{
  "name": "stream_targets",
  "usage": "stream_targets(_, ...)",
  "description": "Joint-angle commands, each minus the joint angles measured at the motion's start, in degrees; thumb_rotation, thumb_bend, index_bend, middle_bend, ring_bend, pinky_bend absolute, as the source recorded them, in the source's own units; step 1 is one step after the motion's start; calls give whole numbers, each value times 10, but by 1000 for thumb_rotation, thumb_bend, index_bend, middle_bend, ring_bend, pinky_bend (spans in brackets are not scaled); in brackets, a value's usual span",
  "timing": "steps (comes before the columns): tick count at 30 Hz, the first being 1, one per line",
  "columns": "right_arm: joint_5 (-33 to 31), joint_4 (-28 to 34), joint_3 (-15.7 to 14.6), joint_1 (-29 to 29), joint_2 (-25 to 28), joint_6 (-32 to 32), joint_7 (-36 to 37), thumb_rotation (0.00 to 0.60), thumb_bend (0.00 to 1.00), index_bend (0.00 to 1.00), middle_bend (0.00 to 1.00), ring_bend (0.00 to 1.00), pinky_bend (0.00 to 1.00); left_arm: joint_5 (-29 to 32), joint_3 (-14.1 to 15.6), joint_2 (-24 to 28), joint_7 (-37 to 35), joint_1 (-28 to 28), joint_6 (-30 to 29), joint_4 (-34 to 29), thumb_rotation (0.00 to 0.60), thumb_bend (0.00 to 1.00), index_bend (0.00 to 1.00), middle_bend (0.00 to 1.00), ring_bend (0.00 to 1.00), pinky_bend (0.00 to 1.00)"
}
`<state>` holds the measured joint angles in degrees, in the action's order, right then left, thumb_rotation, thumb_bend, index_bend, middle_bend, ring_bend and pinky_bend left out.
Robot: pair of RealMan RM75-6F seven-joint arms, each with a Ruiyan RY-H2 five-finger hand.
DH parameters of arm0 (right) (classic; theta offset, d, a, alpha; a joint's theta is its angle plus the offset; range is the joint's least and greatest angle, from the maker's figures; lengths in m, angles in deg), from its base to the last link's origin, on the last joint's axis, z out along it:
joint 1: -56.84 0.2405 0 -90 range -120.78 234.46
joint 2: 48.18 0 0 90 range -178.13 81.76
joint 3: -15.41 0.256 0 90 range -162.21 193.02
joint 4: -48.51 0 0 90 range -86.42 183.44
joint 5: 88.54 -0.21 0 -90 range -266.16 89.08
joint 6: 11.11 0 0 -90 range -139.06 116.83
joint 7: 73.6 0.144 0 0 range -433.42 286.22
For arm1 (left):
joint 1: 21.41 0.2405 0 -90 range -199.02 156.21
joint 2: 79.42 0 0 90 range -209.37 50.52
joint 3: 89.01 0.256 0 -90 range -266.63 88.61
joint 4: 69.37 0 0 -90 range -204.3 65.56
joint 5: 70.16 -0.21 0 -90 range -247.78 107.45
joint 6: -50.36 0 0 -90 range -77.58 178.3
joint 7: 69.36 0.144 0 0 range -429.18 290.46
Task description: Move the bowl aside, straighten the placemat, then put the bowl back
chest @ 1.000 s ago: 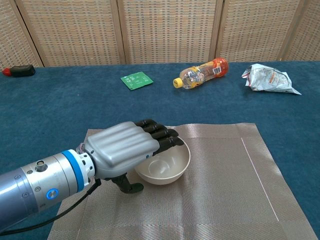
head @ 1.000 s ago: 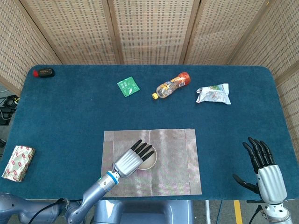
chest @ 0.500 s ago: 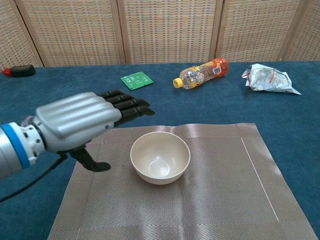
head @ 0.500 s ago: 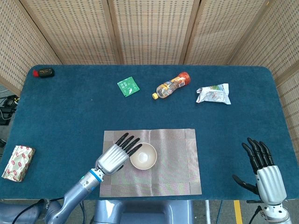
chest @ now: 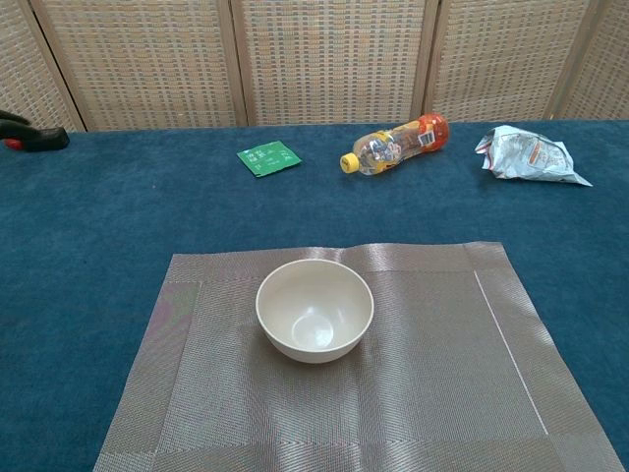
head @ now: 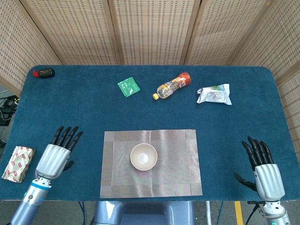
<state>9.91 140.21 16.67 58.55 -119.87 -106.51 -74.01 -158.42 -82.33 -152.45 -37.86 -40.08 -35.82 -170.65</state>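
A cream bowl stands upright on the grey woven placemat, a little left of its middle. The placemat lies flat with its edges square to the table's front edge. My left hand hovers over the blue table to the left of the placemat, fingers spread and empty. My right hand is at the front right corner, well apart from the mat, fingers spread and empty. Neither hand shows clearly in the chest view.
At the back lie a green packet, a toppled plastic bottle and a silver snack bag. A red-and-black item sits at the back left corner. A red-patterned packet lies at the front left, beside my left hand.
My left hand has let go of the bowl and drawn back to the left, off the placemat. The bowl stays on the mat. The right hand has barely moved.
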Motion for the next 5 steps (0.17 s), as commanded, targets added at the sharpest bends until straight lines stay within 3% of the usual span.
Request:
stream_targets(1,-15,-1,2,4,-4,19,-24,600,186,0,0,0,0,-1,22,26,-40,46,-45,11,600,73,0,0,0,0)
stream_targets(5,-23,-2,1,6,-9,34,-56,600,186,0,0,0,0,-9,34,39,-77,76,-66,27,600,68,0,0,0,0)
